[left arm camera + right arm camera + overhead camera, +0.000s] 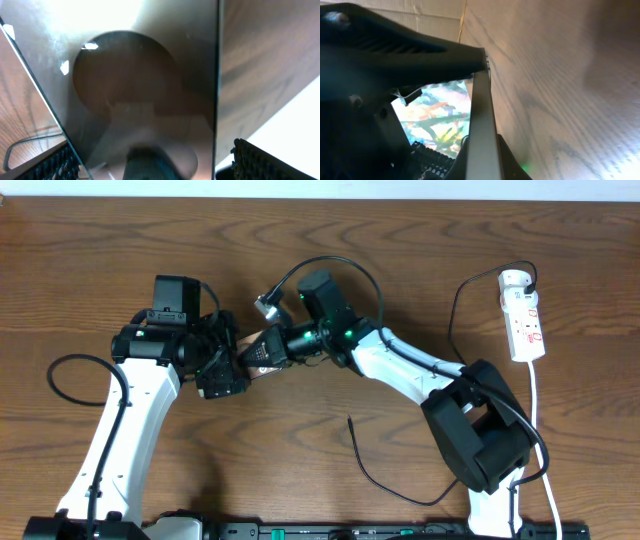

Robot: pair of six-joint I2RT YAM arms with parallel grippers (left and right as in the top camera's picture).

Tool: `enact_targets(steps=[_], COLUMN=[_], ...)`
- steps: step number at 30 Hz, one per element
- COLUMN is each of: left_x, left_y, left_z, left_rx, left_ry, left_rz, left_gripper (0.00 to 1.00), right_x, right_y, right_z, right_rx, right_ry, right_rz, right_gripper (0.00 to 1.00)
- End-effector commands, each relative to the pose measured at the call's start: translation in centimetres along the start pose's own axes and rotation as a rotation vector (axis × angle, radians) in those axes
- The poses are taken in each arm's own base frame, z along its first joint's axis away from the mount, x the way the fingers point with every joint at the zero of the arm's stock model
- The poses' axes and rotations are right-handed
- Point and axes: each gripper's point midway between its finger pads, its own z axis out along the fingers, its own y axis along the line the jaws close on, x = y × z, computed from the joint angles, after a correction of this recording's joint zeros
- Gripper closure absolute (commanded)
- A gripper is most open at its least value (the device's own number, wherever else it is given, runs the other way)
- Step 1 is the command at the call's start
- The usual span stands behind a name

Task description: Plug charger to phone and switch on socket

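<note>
The phone (252, 345) is held on edge above the table's middle, between the two grippers. My right gripper (272, 348) is shut on it; in the right wrist view its silver edge (482, 125) runs up between my fingers. My left gripper (228, 372) stands open around the phone's other end. The phone's glossy face (145, 75) fills the left wrist view, and the right finger (255, 160) is clear of its edge. The charger lies on the table, its plug tip (349, 419) free. The socket (524, 315) lies far right.
The charger's black cable (400, 492) curls toward the front edge, passing under the right arm's base (480, 430). The socket's white cord (537, 415) runs toward the front right. A black cable loop (62, 375) lies left of the left arm.
</note>
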Motion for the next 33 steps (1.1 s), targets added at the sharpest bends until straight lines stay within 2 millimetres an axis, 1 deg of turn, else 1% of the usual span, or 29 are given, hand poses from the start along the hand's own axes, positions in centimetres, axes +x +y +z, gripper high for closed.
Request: enact_targets(steps=[1, 4, 7, 10, 14, 16, 18, 21, 24, 27, 29, 33], left_x=[0.9, 1.3, 1.5, 1.9, 2.7, 3.0, 3.2, 3.6, 4.1, 4.4, 4.5, 4.3], left_y=[-0.7, -1.4, -1.7, -1.8, -1.8, -1.9, -2.1, -3.5, -5.0, -6.3, -6.9, -7.4], left_z=[-1.0, -2.0, -3.3, -4.8, -6.7, -7.4, -8.1, -8.7, -9.1, -9.2, -9.1, -8.1], left_rx=[0.053, 0.105, 0.149, 0.198, 0.261, 0.291, 0.324, 0.392, 0.456, 0.500, 0.517, 0.503], left_ry=[0.038, 0.043, 0.045, 0.049, 0.051, 0.047, 0.038, 0.013, -0.002, -0.006, -0.007, -0.002], left_rz=[0.087, 0.149, 0.188, 0.228, 0.311, 0.371, 0.445, 0.561, 0.650, 0.677, 0.682, 0.662], left_gripper=[0.07, 0.07, 0.06, 0.07, 0.07, 0.07, 0.06, 0.07, 0.07, 0.07, 0.06, 0.06], right_x=[0.1, -0.7, -2.3, -3.9, -5.8, -6.7, -7.5, -8.1, -8.9, -9.6, -10.3, -11.5], right_y=[1.1, 0.4, -0.7, -1.8, -3.2, -3.8, -4.5, -5.1, -4.8, -3.5, -2.2, 1.4], right_z=[-0.7, -1.6, -3.1, -5.3, -8.7, -10.3, -11.8, -12.8, -13.1, -12.8, -12.6, -12.2], right_rx=[-0.040, -0.024, 0.009, 0.023, 0.028, 0.023, 0.014, -0.011, -0.050, -0.109, -0.157, -0.262], right_ry=[0.028, -0.002, -0.064, -0.121, -0.197, -0.237, -0.278, -0.317, -0.349, -0.353, -0.352, -0.352], right_rz=[-0.006, 0.003, 0.005, 0.022, 0.133, 0.231, 0.383, 0.605, 0.741, 0.829, 0.843, 0.763], right_gripper=[0.99, 0.99, 0.99, 0.99, 0.99, 0.99, 0.99, 0.99, 0.99, 0.99, 0.99, 0.99])
